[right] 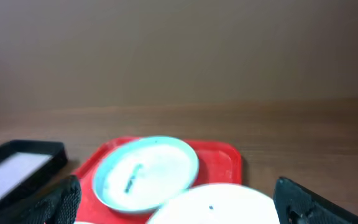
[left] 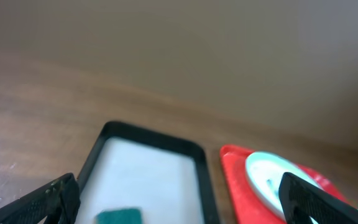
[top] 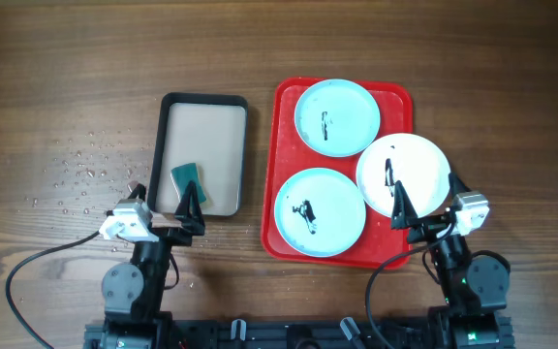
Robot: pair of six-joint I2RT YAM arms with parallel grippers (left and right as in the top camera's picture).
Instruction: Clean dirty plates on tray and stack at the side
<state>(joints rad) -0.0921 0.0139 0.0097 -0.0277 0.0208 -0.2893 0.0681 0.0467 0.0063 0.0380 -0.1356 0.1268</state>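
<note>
- The opening step is in hand, by my reading: all three plates carry black smears and none is stacked at the side yet
- One pale blue plate (top: 337, 116) lies at the far end of the red tray (top: 284, 145), the other pale blue plate (top: 320, 211) at the near end, and the white plate (top: 403, 174) sits on the right side, overhanging the rim and overlapping the far blue one
- The left claw (top: 191, 206) is released, jaws spread wide, hovering at the near edge of the small black-rimmed tray (top: 206, 131), just beside the green sponge (top: 188, 177) lying in it
- The right claw (top: 400, 208) is likewise released and empty, at the near edge of the white plate
- Next move, as I judge it: the left claw should drop onto the sponge and clench it, then carry it across to the tray
- The right claw is placed to steady or lift the white plate, which would want a grip on its thin rim
- Water drops (top: 80, 170) dot the wooden surface (top: 66, 78) to the left, well apart from the plates
</note>
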